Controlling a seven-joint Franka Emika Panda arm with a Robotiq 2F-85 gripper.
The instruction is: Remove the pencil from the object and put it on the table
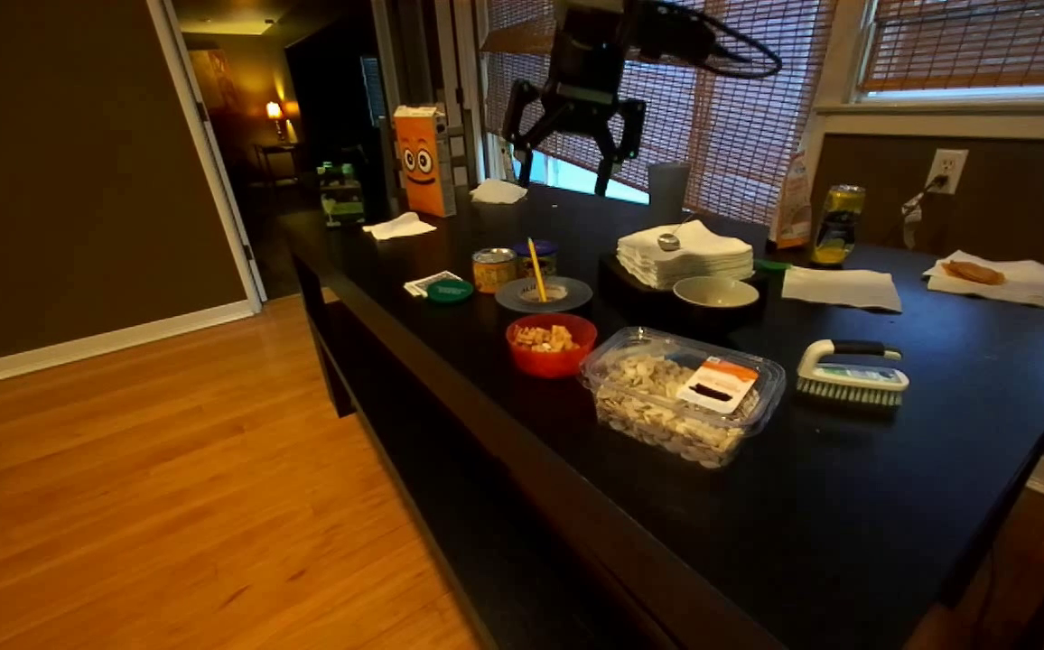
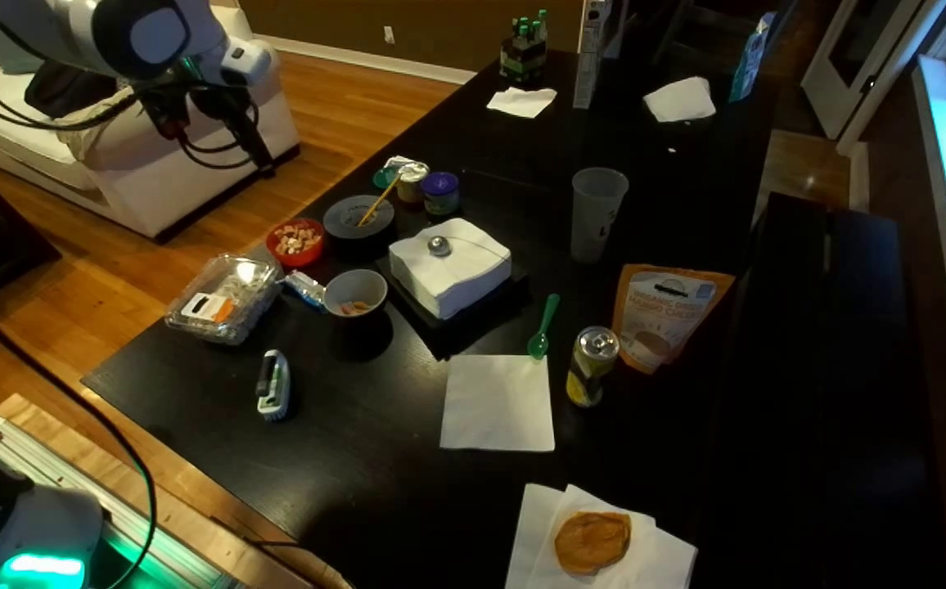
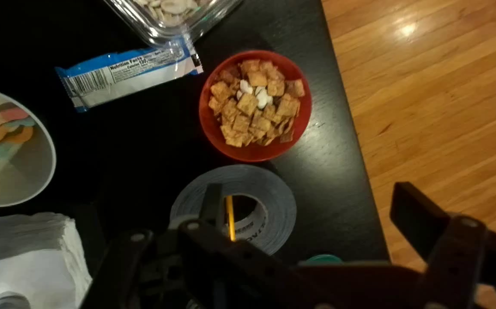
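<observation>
The pencil (image 1: 536, 271) is thin and yellow. It stands tilted in the hole of a grey tape roll (image 1: 579, 296), the object holding it, which lies flat on the glossy black table (image 1: 856, 487). The pencil (image 2: 379, 202) and tape roll (image 2: 337, 219) also show in an exterior view. My gripper (image 1: 563, 179) is open and empty, high above the table. In the wrist view the gripper's (image 3: 308, 201) left finger overlaps the tape roll (image 3: 276, 191) and partly hides it and the pencil (image 3: 231, 218). The right finger appears over the floor beyond the table edge.
A red cereal bowl (image 3: 256, 152) stands close beside the tape roll. A small tin (image 1: 494, 271) and a purple-lidded jar (image 2: 440, 184) stand on its other side. A napkin stack (image 2: 448, 270), pale bowl (image 2: 356, 286) and clear plastic box (image 1: 680, 397) are near.
</observation>
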